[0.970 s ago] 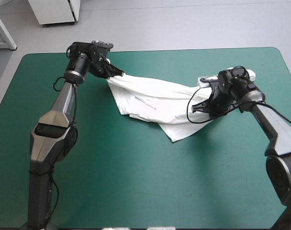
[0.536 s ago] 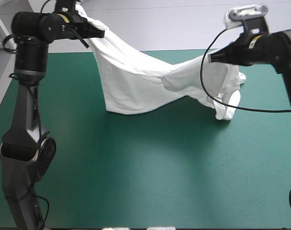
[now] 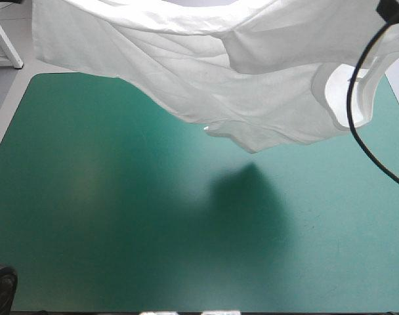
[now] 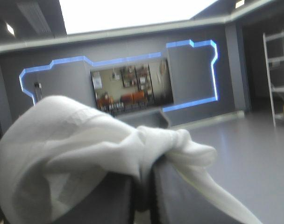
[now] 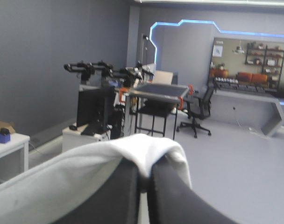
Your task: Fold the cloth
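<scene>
- Table (image 3: pixel 88 216): teal-green cover, bare across the lower and middle frame of the high view. Nothing rests on the visible part, which leaves room to lay the garment down.
- Shadow (image 3: pixel 245 190): dark patch right of centre, under the lowest hanging point. It is well apart from the cloth above, so the garment looks clear of the table.
- T-shirt (image 3: pixel 186 72): white and lifted, stretched across the whole upper frame from upper left to upper right. Its slack belly sags to a point right of centre. Probably held high and wide so that its own weight pulls the creases out before it is spread flat.
- Opening (image 3: pixel 337 92): a rounded gap in the cloth at the upper right. Whether it is a sleeve or the neck cannot be told.
- Left pincer (image 4: pixel 143 175): out of the high view. In its wrist view the black fingers are all but closed, pinching a fold of T-shirt that bunches over their tips and falls away on both sides.
- Right pincer (image 5: pixel 144 179): likewise all but closed on a fold, the white cloth capping the tips and draping off to one side.
- Stage, as judged: lift-and-spread, with no fold made yet. Lowering evenly matters, or the sagging belly will land bunched.
</scene>
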